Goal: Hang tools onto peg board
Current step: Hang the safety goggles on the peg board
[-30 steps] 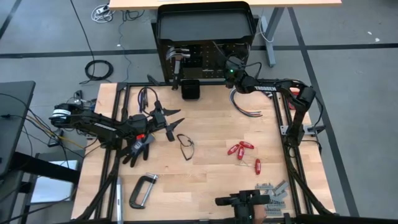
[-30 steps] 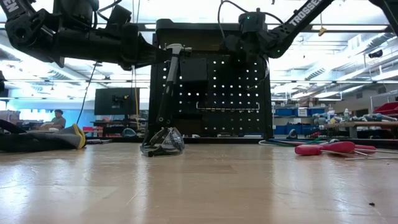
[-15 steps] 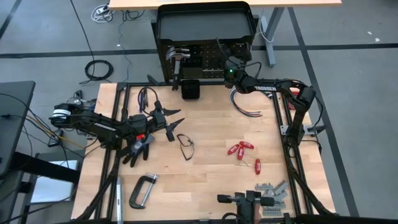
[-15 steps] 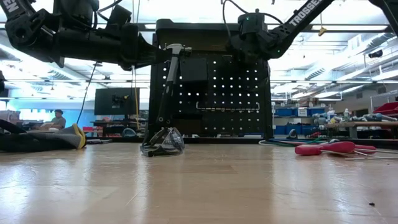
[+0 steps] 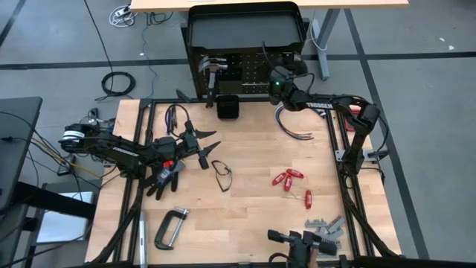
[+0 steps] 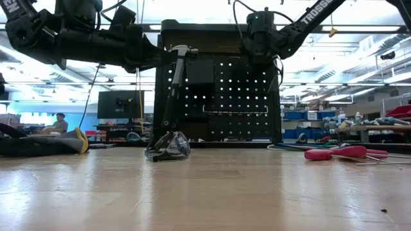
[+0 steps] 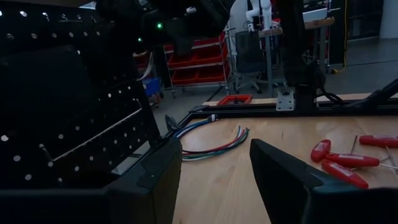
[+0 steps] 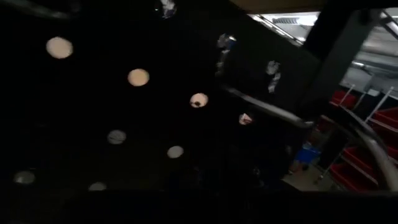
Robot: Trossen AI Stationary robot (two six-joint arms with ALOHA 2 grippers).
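1. Near edge of the worktop: grey metal pieces at the right corner, C-clamp at the left.
2. Mid worktop: red drivers lie right of centre; glasses lie just left of centre.
3. My left gripper hovers over the left side, near the glasses; jaws apart, nothing between them. Below my left arm lies the black glove.
4. Far right of the worktop: cables trail from the board's foot.
5. A small black box stands at the foot of the peg board.
6. The peg board stands upright at the far edge. A hammer hangs on its left part, head up.
7. My right gripper is against the board's upper right part; jaws together. Whether they touch anything, I cannot tell.
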